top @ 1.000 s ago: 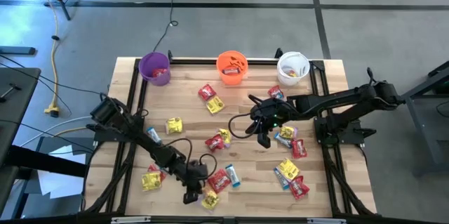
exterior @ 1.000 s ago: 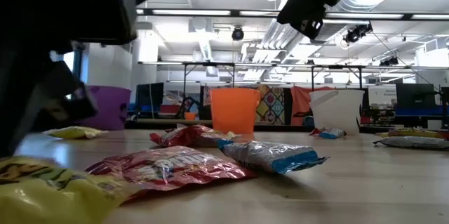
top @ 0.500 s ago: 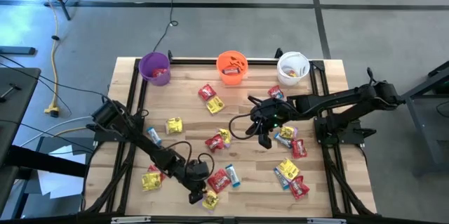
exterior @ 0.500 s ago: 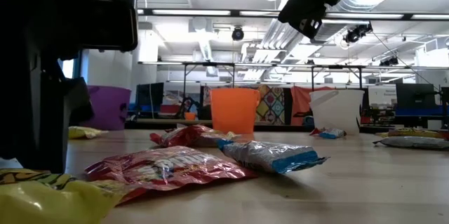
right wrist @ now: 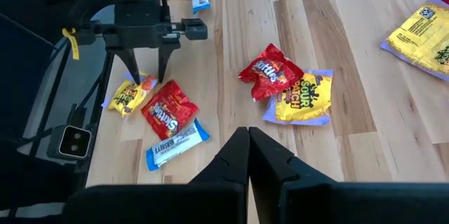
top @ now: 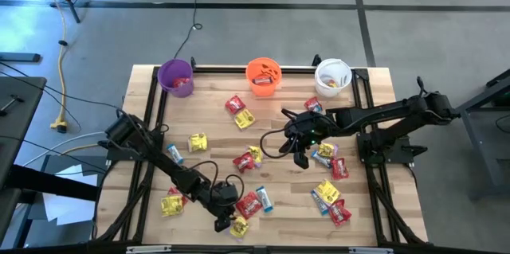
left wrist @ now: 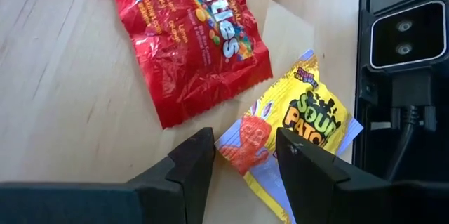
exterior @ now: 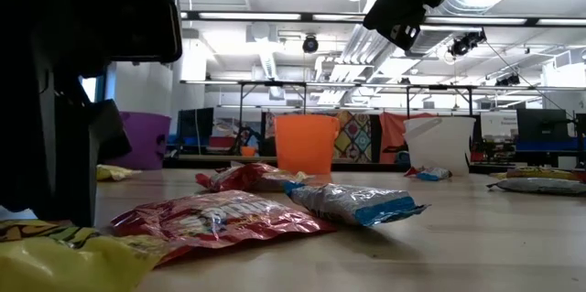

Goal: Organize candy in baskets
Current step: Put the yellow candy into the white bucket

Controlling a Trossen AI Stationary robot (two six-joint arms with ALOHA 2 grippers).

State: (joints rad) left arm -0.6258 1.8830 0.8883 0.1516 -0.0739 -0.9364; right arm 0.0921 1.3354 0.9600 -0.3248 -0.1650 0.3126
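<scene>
The left gripper (left wrist: 242,155), fingers open, is straddling the light, crinkly Sour Patch packet (left wrist: 295,136), probably best pinched at its edge.

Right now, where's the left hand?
High view: the left hand is at the table's near edge, left of centre, open over a yellow packet, with a red packet just beyond it.

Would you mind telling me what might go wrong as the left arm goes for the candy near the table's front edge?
The open left end effector straddles only a corner of the yellow packet, so it may pinch just the edge and slip. The red packet lies touching it and could get dragged along. The packet sits near the table edge and could be pushed off.
</scene>
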